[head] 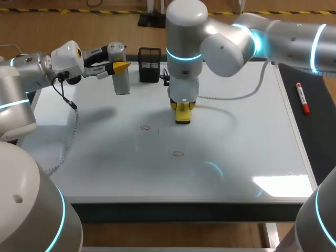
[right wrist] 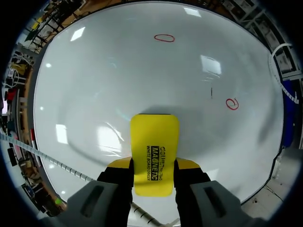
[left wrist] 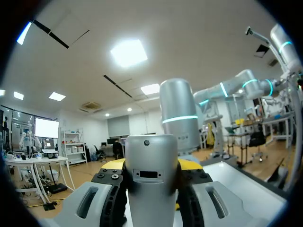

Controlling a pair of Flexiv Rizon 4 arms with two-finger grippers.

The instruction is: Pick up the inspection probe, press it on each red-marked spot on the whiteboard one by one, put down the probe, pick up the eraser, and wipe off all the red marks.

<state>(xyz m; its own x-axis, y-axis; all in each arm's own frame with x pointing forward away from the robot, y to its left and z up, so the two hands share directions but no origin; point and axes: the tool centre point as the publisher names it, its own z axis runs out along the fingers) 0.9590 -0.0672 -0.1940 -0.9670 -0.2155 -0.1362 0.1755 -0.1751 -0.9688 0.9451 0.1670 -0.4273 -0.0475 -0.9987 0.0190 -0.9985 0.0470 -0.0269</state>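
My left gripper (head: 118,64) is shut on the grey cylindrical inspection probe (head: 121,77), which stands upright over the far left part of the whiteboard (head: 236,147). In the left wrist view the probe (left wrist: 151,189) fills the space between the fingers of the gripper (left wrist: 151,166). My right gripper (head: 182,107) points straight down near the board's middle, shut on the yellow eraser (head: 182,115), which rests on or just over the surface. Two small red circles (head: 145,127) (head: 178,154) lie in front of it. In the right wrist view the eraser (right wrist: 154,149) sits between the fingers of the gripper (right wrist: 154,165), with the red circles (right wrist: 164,38) (right wrist: 232,104) ahead.
A black mesh holder (head: 149,64) stands at the board's far edge beside the probe. A red marker (head: 302,98) lies on the dark strip right of the board. A white cable (head: 241,97) arcs over the board behind my right gripper, and another cable (head: 71,136) hangs from my left arm.
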